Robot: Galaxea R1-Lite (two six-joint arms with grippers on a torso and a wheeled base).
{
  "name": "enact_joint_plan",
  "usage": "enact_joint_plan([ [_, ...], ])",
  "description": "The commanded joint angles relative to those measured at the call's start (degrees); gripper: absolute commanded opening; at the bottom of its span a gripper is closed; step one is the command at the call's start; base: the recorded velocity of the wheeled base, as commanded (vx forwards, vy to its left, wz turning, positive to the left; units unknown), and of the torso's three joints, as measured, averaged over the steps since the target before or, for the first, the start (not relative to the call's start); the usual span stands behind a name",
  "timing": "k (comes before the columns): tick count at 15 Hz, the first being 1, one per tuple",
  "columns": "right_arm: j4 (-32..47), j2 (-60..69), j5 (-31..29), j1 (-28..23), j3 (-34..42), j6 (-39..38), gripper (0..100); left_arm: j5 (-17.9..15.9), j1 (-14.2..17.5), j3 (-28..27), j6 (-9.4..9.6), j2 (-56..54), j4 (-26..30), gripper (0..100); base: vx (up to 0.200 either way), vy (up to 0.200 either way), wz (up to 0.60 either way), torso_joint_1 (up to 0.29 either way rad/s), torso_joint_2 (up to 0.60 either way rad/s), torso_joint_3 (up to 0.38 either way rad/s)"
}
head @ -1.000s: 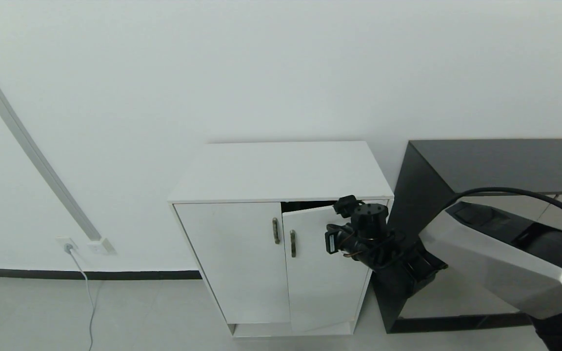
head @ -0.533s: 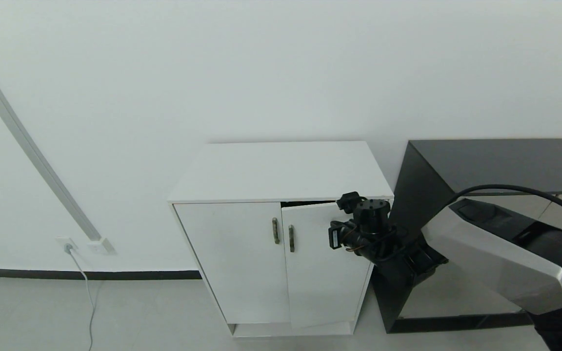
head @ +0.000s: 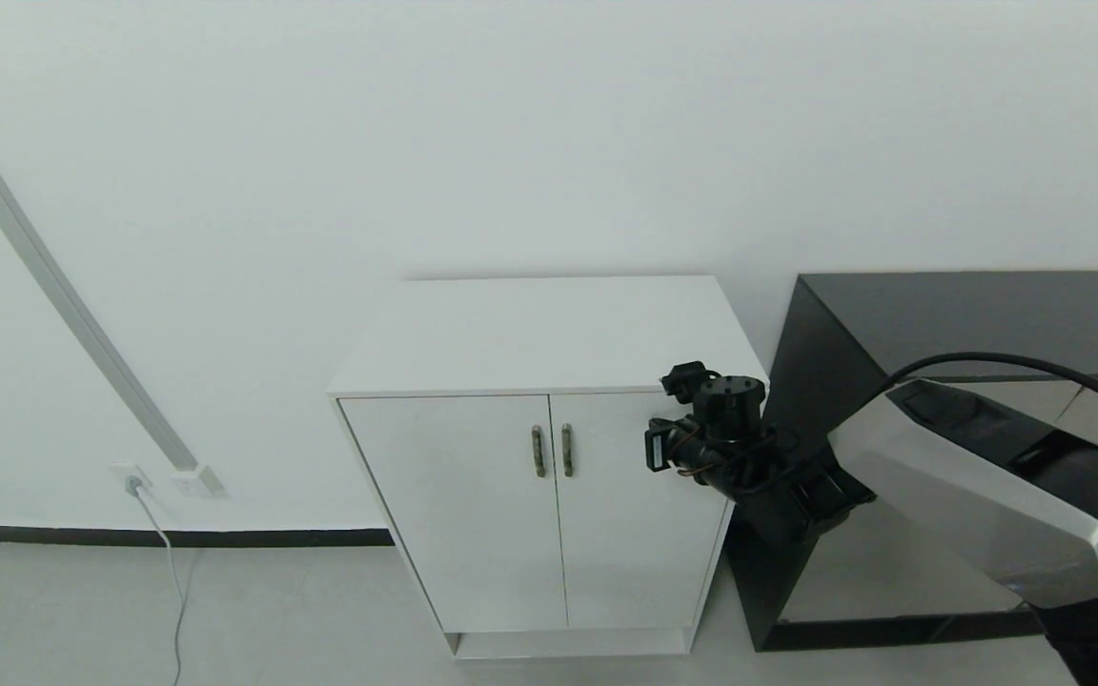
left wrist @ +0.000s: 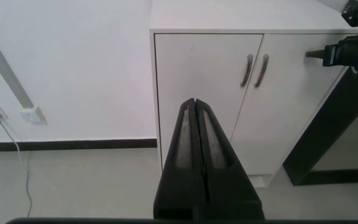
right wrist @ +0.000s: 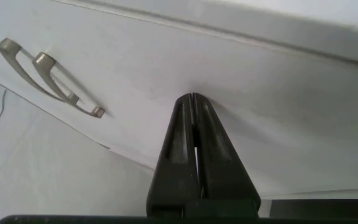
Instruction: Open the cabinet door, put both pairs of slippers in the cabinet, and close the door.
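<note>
The white cabinet (head: 549, 333) stands against the wall with both doors flush and shut. Its two metal handles (head: 552, 451) meet at the centre seam. My right gripper (head: 650, 447) is shut, and its tips (right wrist: 193, 98) press against the upper part of the right door (head: 635, 534), to the right of the handles (right wrist: 48, 74). My left gripper (left wrist: 194, 104) is shut on nothing and held back from the cabinet, in front of its left door (left wrist: 197, 68). The left wrist view also catches the right gripper (left wrist: 321, 55) touching the right door.
A black unit with a reflective front (head: 892, 314) stands directly right of the cabinet. A wall socket with a hanging cable (head: 134, 481) and a slanted wall conduit (head: 53, 276) are on the left. Bare grey floor (head: 273, 610) lies in front.
The right door, slightly ajar a second ago, has swung fully shut as my right gripper pushed in against it. The left door has not moved.
</note>
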State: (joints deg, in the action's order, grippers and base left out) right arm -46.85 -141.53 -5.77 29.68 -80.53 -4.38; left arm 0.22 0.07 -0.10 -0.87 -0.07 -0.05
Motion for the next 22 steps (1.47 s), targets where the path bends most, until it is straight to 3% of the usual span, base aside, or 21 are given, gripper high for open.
enact_joint_plan([
  [1, 0.0, 0.1, 0.0, 0.0, -0.2, 0.0, 0, 0.0, 0.0, 0.0, -0.01, 0.1, 0.0, 0, 0.0, 0.0, 0.0, 0.0, 0.0, 0.0],
  [6, -0.9, 1.4, -0.2, 0.4, 2.8, -0.1, 0, 0.0, 0.0, 0.0, -0.01, 0.1, 0.0, 0, 0.0, 0.0, 0.0, 0.0, 0.0, 0.0],
  [12, -6.1, 14.5, -1.1, 2.0, 19.6, -0.2, 0, 0.0, 0.0, 0.0, -0.01, 0.1, 0.0, 0, 0.0, 0.0, 0.0, 0.0, 0.0, 0.0],
  [22, -8.3, 44.1, -6.7, -5.6, 48.6, 0.4, 0, 0.5, 0.0, 0.0, -0.01, 0.1, 0.0, 0, 0.0, 0.0, 0.0, 0.0, 0.0, 0.0],
])
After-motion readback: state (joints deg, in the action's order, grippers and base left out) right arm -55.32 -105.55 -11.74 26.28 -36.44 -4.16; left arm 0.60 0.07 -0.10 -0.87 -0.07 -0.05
